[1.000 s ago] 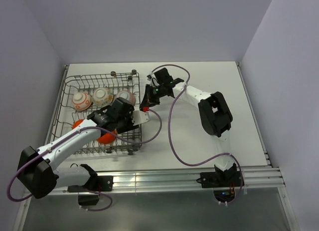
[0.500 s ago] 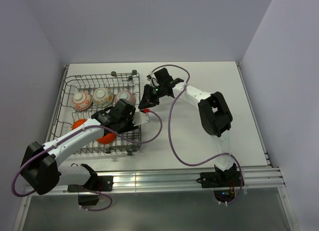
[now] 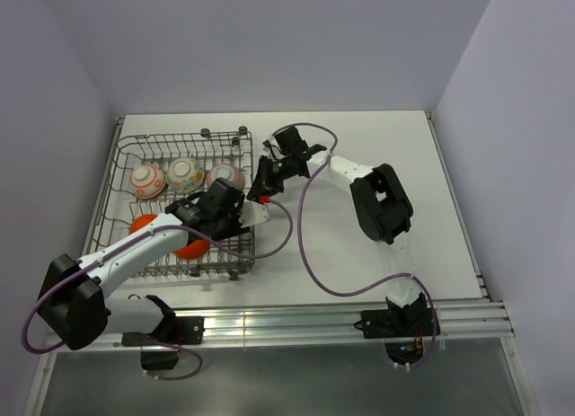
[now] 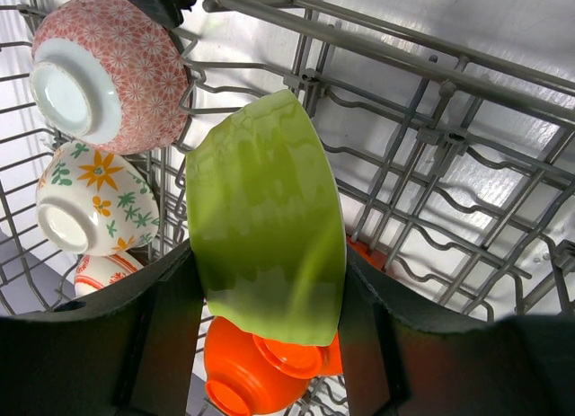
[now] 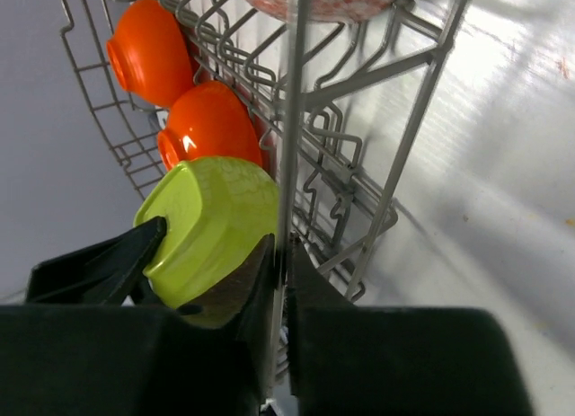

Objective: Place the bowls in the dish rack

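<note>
The grey wire dish rack [image 3: 171,137] stands at the table's left. My left gripper [image 3: 220,211] is inside it near its right side, shut on the lime-green bowl [image 4: 265,218], which is held on edge above two glossy orange bowls [image 4: 260,371]. Three patterned bowls [image 3: 184,173] sit in the back row; the pink one [image 4: 108,70] is nearest the green bowl. My right gripper [image 3: 262,190] is shut on a wire of the rack's right rim [image 5: 289,164]. Its view shows the green bowl [image 5: 211,227] and the orange bowls [image 5: 211,119] through the wires.
The rack's upright tines [image 4: 404,146] stand close around the held bowl. White table [image 3: 377,146] lies to the rack's right, with grey walls at the back and sides. A purple cable [image 3: 310,245] loops over the table by the rack's front right corner.
My left gripper has lowered slightly with the green bowl. My right gripper stays clamped on the rim and has edged slightly left.
</note>
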`<act>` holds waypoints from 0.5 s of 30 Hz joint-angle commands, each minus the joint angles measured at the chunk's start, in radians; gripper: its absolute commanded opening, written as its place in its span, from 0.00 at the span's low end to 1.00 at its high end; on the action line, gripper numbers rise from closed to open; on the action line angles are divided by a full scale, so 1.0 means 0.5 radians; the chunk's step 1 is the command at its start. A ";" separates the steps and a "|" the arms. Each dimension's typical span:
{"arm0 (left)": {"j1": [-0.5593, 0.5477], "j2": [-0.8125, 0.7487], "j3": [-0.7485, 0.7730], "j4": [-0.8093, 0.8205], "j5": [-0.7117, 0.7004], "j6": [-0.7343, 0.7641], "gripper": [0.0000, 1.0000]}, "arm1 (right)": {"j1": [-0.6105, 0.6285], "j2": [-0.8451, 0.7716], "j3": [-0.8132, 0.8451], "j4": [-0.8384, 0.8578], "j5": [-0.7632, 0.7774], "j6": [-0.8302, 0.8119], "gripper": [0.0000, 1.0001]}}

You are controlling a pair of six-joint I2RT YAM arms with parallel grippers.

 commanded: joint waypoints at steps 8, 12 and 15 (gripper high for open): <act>-0.018 0.098 0.012 0.119 -0.077 0.028 0.01 | 0.012 0.017 0.050 0.098 -0.067 0.064 0.00; -0.033 0.135 -0.034 0.186 -0.148 0.058 0.04 | 0.012 0.011 0.044 0.098 -0.070 0.061 0.00; -0.039 0.156 -0.043 0.196 -0.151 0.058 0.06 | 0.015 0.008 0.044 0.095 -0.070 0.058 0.00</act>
